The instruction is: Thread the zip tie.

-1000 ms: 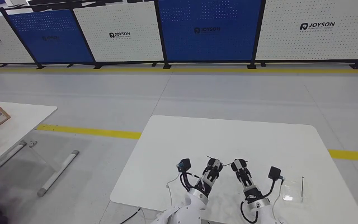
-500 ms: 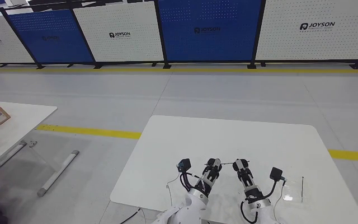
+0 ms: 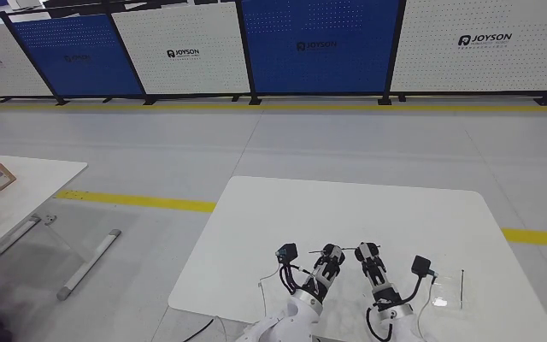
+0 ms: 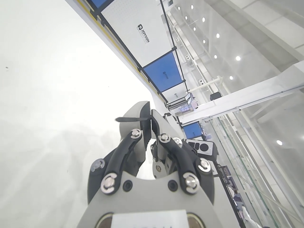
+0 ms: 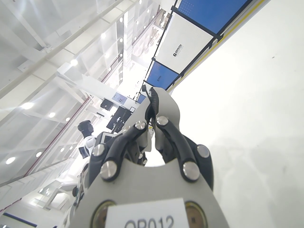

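A thin black zip tie (image 3: 346,250) is held just above the white table (image 3: 282,214), near its front edge, between my two grippers. My left gripper (image 3: 330,253) is shut on one end, and a short black strap end (image 4: 131,119) sticks out sideways from its closed pads (image 4: 145,124). My right gripper (image 3: 367,250) is shut on the other end; the zip tie's small tip (image 5: 145,90) pokes out past its fingertips (image 5: 155,100). The two grippers face each other, a short gap apart.
A second black zip tie (image 3: 462,286) lies on the table at the front right, beside a small clear bag (image 3: 440,301). The table's far half is bare. Another white table (image 3: 34,184) stands off to the left across the floor.
My left gripper has shifted slightly toward the right gripper, narrowing the gap. The strap between them looks shorter and straighter. Both stay shut on the zip tie.
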